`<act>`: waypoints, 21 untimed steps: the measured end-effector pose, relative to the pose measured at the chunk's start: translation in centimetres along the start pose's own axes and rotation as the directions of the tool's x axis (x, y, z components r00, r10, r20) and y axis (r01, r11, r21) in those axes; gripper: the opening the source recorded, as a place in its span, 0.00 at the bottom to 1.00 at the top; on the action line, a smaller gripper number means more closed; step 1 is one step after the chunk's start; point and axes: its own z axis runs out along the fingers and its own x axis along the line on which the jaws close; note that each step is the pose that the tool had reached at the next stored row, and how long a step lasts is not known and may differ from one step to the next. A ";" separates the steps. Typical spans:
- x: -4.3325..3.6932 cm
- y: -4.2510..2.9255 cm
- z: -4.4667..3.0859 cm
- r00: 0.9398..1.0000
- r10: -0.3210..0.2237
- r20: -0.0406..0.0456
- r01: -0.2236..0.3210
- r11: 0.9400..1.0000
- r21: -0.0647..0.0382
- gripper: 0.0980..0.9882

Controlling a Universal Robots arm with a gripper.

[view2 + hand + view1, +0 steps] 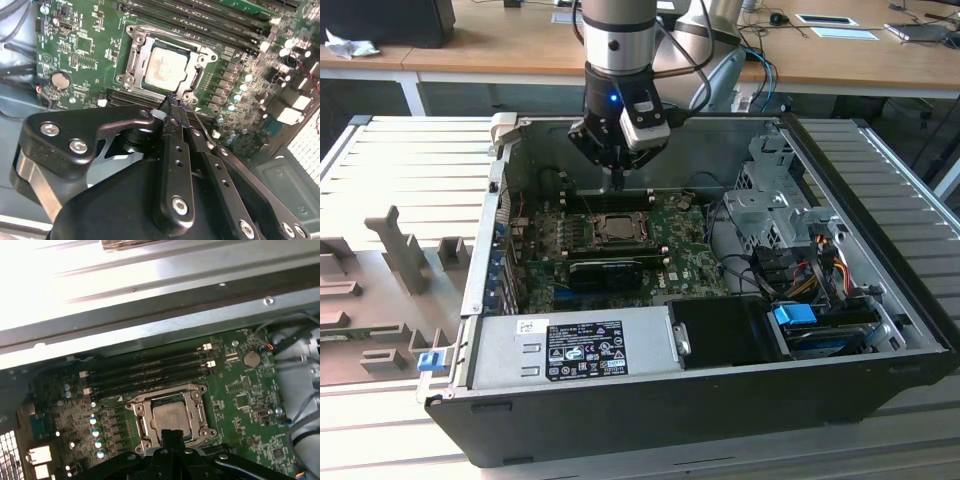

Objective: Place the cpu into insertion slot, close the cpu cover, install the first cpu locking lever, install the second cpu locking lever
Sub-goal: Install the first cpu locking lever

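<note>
Tool [175, 102] pinched closed; tips in the air above cpu cover [134, 59].

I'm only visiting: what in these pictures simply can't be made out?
First wrist view: the end effector covers one edge of the metal frame round the chip.
Second wrist view: its black body blocks the green board beside that frame.
Exterior view: whether the frame is latched is too small to judge; the power supply box hides the board's nearer strip.
</note>
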 end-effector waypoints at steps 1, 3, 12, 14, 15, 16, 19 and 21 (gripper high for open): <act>0.01 0.00 0.02 1.000 -0.019 -0.001 0.019 1.000 0.000 0.01; 0.02 -0.01 0.05 0.999 -0.047 -0.001 0.047 0.999 -0.001 0.01; 0.05 -0.02 0.28 0.981 -0.191 -0.005 0.191 0.982 -0.005 0.01; 0.31 -0.08 0.44 0.973 -0.229 -0.006 0.229 0.973 -0.007 0.01; 0.61 -0.14 0.45 0.973 -0.230 -0.006 0.230 0.973 -0.007 0.01; 0.89 -0.19 0.46 0.973 -0.231 -0.006 0.231 0.973 -0.008 0.01; 1.76 -0.36 0.48 0.973 -0.231 -0.006 0.231 0.973 -0.018 0.01; 2.24 -0.45 0.49 0.973 -0.232 -0.006 0.231 0.973 -0.022 0.01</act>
